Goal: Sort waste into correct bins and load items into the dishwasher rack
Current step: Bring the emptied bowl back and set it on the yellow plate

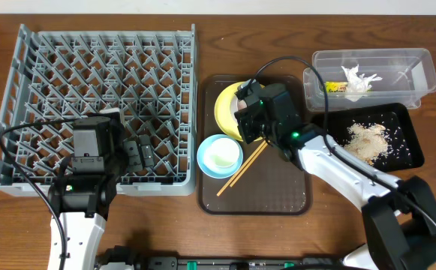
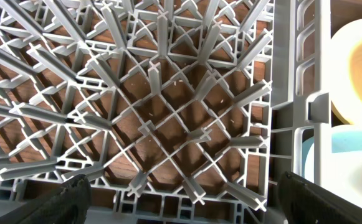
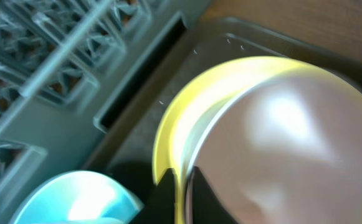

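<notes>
Dishwasher rack point(image 1: 97, 60): grey plastic grid of upright pegs, on the table's left.
Serving tray point(image 1: 278, 199): dark brown, just beside the rack.
Clear tub point(image 1: 420, 64): holds the crumpled tissue point(image 1: 360, 79) and the wrapper point(image 1: 336, 87).
Black tray point(image 1: 413, 154): glossy, with beige food scraps point(image 1: 368, 139) in it.
Yellow plate point(image 3: 168, 124): on the serving tray. From overhead the right arm hides most of it. The right wrist view shows a pale dome point(image 3: 280, 143) on it, probably the white bowl.
Left gripper point(image 2: 193, 196): fingers spread wide above the rack's near corner.
Right gripper point(image 3: 182, 193): fingers nearly shut, above the plate.
Blue bowl point(image 1: 219, 155): near the plate.
Chopsticks point(image 1: 242, 169): wooden, slanted beside the bowl.
</notes>
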Action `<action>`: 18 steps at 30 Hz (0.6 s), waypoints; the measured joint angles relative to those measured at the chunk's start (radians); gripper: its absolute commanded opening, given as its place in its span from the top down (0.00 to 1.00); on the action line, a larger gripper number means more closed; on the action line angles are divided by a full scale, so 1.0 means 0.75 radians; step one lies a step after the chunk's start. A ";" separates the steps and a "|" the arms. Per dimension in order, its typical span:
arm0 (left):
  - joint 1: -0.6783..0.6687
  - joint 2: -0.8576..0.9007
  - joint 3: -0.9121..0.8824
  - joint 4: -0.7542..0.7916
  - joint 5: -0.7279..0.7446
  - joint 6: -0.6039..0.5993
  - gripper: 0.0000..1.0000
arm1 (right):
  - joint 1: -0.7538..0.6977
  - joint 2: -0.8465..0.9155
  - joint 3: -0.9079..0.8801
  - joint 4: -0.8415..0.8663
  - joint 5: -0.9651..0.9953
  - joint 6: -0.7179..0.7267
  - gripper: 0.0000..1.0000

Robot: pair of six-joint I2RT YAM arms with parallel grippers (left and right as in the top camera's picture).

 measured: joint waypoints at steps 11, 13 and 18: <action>0.000 0.001 0.000 -0.001 0.000 0.000 0.04 | 0.001 -0.007 0.000 -0.033 0.026 -0.018 0.66; 0.000 0.001 0.000 -0.001 0.000 0.000 0.03 | 0.001 -0.053 0.000 -0.053 -0.001 -0.010 0.64; 0.000 0.000 0.000 -0.001 0.000 0.000 0.03 | 0.005 -0.170 0.005 -0.179 -0.081 -0.002 0.64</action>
